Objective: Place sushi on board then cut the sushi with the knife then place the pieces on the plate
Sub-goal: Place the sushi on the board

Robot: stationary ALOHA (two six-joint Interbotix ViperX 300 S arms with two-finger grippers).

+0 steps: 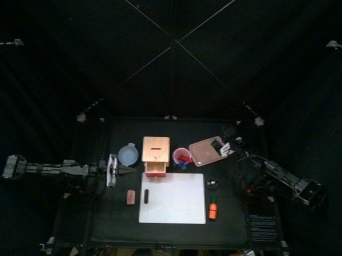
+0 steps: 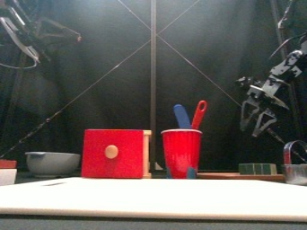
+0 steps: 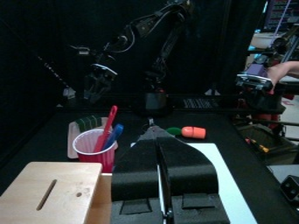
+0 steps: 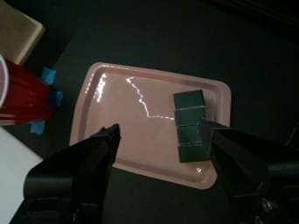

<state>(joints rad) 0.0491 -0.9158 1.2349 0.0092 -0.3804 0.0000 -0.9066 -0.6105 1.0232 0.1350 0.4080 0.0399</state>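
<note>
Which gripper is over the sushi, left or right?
The right gripper, jaws open, hovers above the sushi on the pink tray. The left gripper is shut, off at the table's left near the wooden box.

My top camera hangs high above the black table, looking down and slightly backward, so the flat white cutting board looks small. My front camera sits level at the table's front edge, with that board close and wide. My left wrist camera looks low along the table past the red plastic cup; the front view shares this cup. My right wrist camera stares down, close, onto the flat pink tray, which also appears in the top view.
</note>
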